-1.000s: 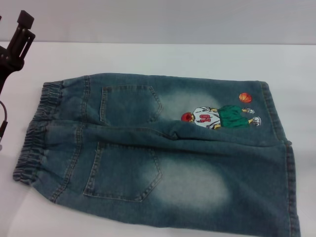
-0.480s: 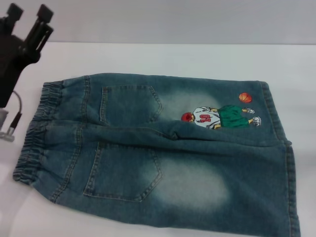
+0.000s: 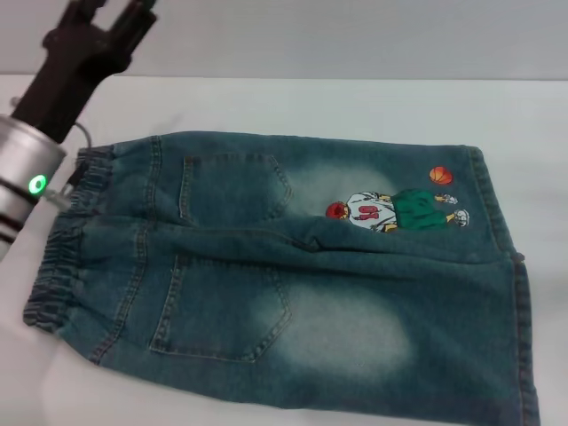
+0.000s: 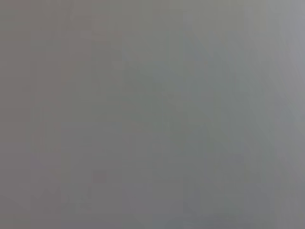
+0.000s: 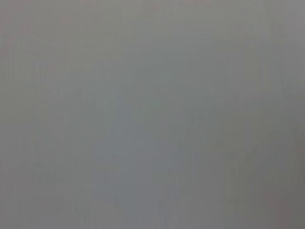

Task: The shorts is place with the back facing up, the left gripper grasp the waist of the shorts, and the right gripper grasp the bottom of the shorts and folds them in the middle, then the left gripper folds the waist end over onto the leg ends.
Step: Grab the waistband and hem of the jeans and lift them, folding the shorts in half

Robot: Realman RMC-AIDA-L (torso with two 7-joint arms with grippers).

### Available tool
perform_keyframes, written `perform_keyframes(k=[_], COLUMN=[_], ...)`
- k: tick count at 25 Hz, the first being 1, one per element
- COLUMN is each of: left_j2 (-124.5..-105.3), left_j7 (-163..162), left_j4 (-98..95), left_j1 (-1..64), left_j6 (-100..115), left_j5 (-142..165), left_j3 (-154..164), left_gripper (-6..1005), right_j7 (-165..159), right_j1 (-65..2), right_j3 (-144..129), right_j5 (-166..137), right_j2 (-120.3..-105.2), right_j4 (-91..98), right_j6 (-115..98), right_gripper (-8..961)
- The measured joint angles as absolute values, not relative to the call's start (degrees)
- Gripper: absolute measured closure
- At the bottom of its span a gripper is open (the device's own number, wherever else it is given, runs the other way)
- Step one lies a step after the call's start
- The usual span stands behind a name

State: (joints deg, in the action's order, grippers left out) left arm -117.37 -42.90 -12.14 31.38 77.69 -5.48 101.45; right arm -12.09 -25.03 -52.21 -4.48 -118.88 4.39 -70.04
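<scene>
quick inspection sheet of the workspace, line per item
surface: white table, bare around the garment
job's things: shorts flat, back pockets up; waist toward robot's left, leg ends toward its right; cartoon print on far leg
clutter: nothing seen
grippers: left gripper raised at the far left corner, beyond the waist, off the cloth, tool tips cut by the frame edge; right gripper not in view
cables: thin wire by the left wrist
surroundings: plain grey wall; both wrist views blank grey
</scene>
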Motion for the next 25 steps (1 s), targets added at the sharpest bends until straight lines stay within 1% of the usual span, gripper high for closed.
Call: perform_keyframes(k=[5,9,12,17,21,25], left_j2=[-117.31,-116.41,-115.01,-111.05,-109.07,-107.5], left_j7=[-45.13,-46.46,-50.01,-61.99,-73.37,-86.85], left_j4=[-14.3,-18.78,-21.64,-26.86,-30.46,-34.8], left_j1=[33.88,34.09,34.03,34.3,34.41,34.42], left_j6=[70.92,65.09,61.44,56.92,56.59,59.29], left_j5=[-2.8,-1.28,1.43,11.07,24.04,41.25], left_j3=[101.02,101.02,100.63,98.76,93.54,86.1], left_gripper=[182,198,202,202,203,203], right_j7=[-12.1,-12.11,-12.12,-12.13,-12.13,-12.13], right_j1=[-24.94,-24.69,-24.44,-24.26,-24.25,-24.26], right_j3=[-52.21,-52.2,-52.21,-52.21,-52.21,-52.22], right_j5=[-4.48,-4.48,-4.48,-4.48,-4.48,-4.48], right_j2=[-118.84,-118.82,-118.82,-118.82,-118.82,-118.82], right_j4=[4.39,4.39,4.39,4.39,4.39,4.39], right_j6=[-70.04,-70.04,-70.04,-70.04,-70.05,-70.05], right_gripper=[224,224,224,225,225,225])
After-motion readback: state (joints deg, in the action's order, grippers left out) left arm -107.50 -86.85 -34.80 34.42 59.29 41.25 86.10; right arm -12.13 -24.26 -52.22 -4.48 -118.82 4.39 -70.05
